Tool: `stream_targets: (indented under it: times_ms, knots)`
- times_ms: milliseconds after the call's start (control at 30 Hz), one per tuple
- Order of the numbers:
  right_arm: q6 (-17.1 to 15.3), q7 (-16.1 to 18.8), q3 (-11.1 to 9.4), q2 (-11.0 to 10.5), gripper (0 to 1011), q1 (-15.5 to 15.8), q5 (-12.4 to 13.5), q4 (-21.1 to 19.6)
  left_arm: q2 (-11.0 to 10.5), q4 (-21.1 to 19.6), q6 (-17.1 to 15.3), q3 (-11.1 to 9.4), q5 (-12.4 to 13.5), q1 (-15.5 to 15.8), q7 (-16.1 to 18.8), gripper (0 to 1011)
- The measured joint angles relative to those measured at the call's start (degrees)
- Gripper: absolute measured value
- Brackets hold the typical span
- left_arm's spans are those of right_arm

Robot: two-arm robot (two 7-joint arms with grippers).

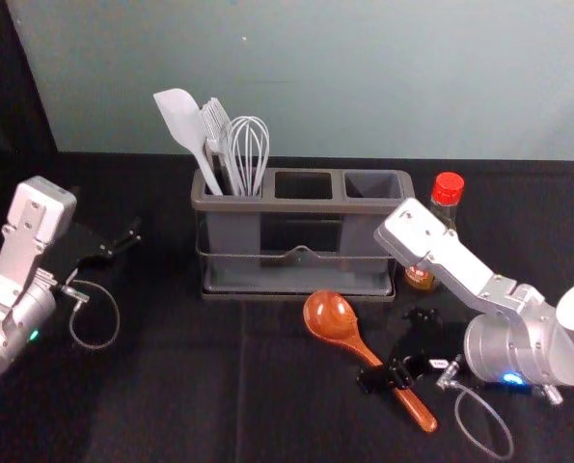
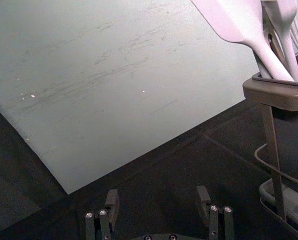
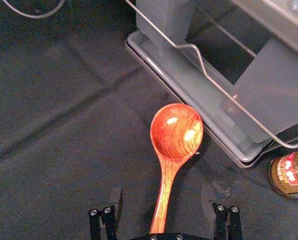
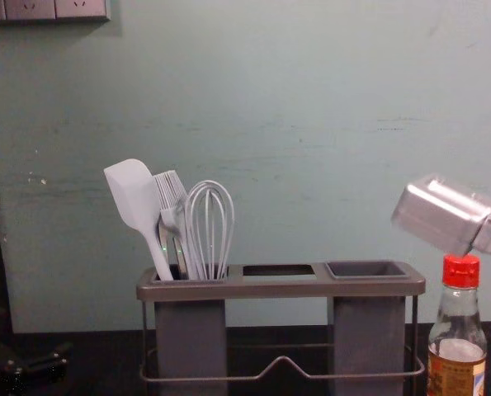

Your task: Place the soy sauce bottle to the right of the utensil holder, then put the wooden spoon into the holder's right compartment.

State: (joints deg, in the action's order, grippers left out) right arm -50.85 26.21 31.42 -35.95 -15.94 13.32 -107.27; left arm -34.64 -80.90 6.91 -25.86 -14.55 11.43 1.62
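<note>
right gripper (image 3: 162,198) spread astride wooden spoon (image 3: 167,172), left gripper (image 2: 157,196) idle, open, at left
closing off-centre could twist the slim handle

- one holder (image 1: 296,205)
- three openings (image 1: 372,184)
- one bottle (image 4: 457,338)
- one spoon (image 1: 330,316)
- one spatula (image 1: 182,120)
- one whisk (image 1: 249,152)
- at least one fork (image 4: 170,191), exact number hard to tell

Counter (image 1: 171,386) was covered in black cloth (image 3: 43,165), creased in places. Utensil holder (image 1: 296,205) stood around middle, toward far side. Soy sauce bottle (image 1: 447,189) stood upright just right of it. Wooden spoon (image 1: 330,315) lay on near side of holder, hollow up, handle slanting near and right.
</note>
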Motion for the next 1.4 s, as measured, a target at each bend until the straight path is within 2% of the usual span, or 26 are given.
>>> stream_targets:
  times_ms: [300, 600, 1400]
  knots:
    - [-0.34, 0.85, 0.9, 2.59, 1004, -1.12, -1.71, 4.07, 0.0, 0.0, 0.0, 0.0, 0.0, 0.0, 0.0, 1005]
    - [-0.39, 0.14, 0.52, 4.55, 1004, -0.72, -3.07, 6.33, 0.0, 0.0, 0.0, 0.0, 0.0, 0.0, 0.0, 1005]
    - [0.11, 1.84, -1.7, 7.08, 1004, 0.33, -4.77, 8.27, 0.0, 0.0, 0.0, 0.0, 0.0, 0.0, 0.0, 1005]
